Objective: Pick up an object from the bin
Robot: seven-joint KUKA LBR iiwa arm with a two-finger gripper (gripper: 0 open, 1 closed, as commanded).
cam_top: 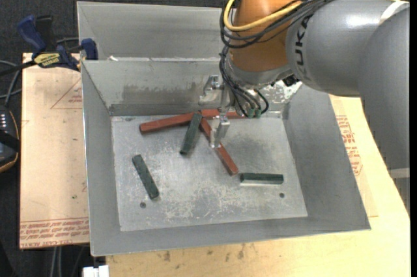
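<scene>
Scuffed matt grey metal bin [195, 204]

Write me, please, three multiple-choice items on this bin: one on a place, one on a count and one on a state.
1. Where is the gripper?
A. At the red bars, near the back middle of the bin.
B. Over the front left corner.
C. Outside the bin.

2. How many dark green bars lie in the bin?
A. One.
B. Three.
C. Five.

3. How does the leftmost dark green bar lie?
A. Flat on the floor, apart from the rest.
B. Stacked on a red bar.
C. Propped against a wall.

Answers:
1 A, as it hangs where the red bars meet.
2 B, as there is one at the left, one in the centre and one at the right.
3 A, as bare floor shows all round it.
</scene>
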